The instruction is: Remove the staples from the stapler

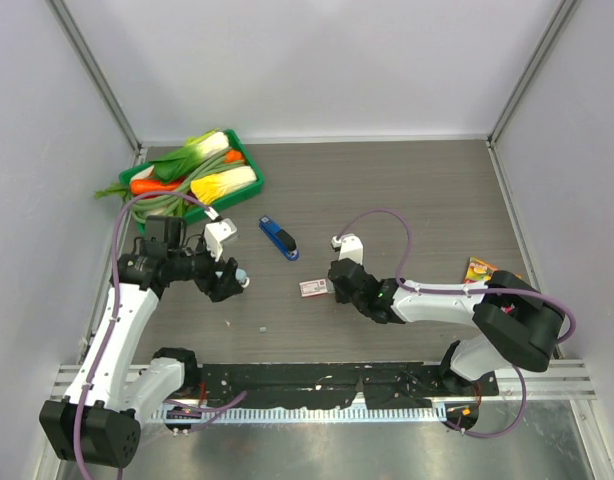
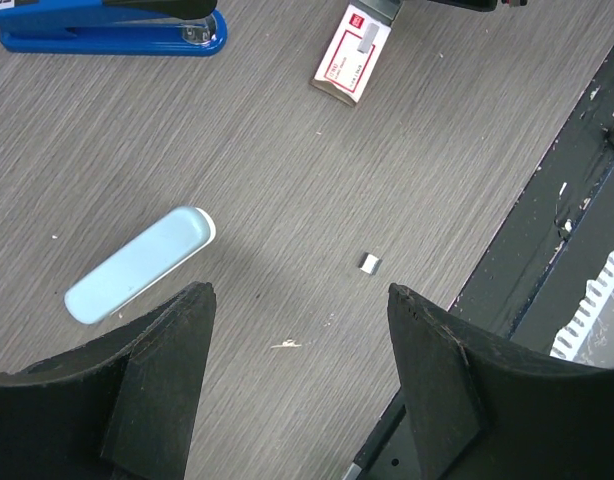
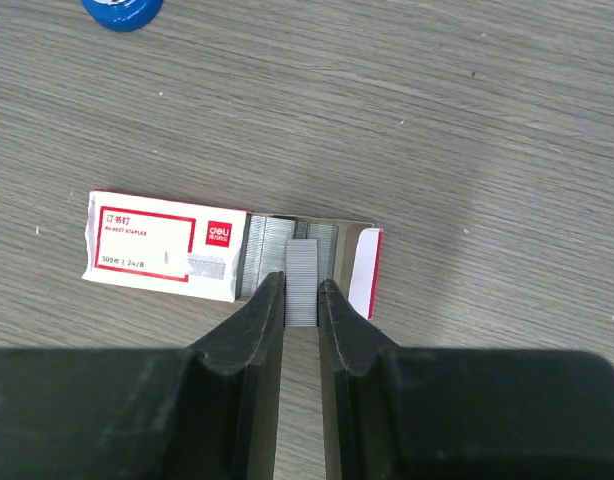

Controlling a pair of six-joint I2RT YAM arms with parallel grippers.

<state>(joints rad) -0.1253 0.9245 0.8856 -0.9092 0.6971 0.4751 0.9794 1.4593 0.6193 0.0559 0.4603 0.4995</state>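
Lying flat on the tabletop [image 1: 417, 200], left of centre, the stapler [image 2: 137, 267] is seen at a slant, pale blue-grey with a white edge at one rounded end. It's parked just beside the tips of the left jaws but outside the gap between them. Whether it's touched by the nearest finger [image 2: 157, 380] can't be told. Those jaws are spread wide and nothing is held in them. A tiny metal bit [image 2: 369, 263] is spotted on the wood out past the gap.

Over on the right, the right jaws are squeezed nearly shut on a staple strip [image 3: 302, 280], which is gripped by its near end, with the far end reaching over the open box [image 3: 162, 250]. Rows of staples are exposed beside the box's red-and-white sleeve. The box is sat near the middle of the tabletop, apart from the stapler. A blue stapler [image 1: 279, 238] is laid just far of it. A green tray [image 1: 249, 158] of veg is tucked in the far-left corner, and a colourful packet [image 1: 479, 269] is seen by the right edge.
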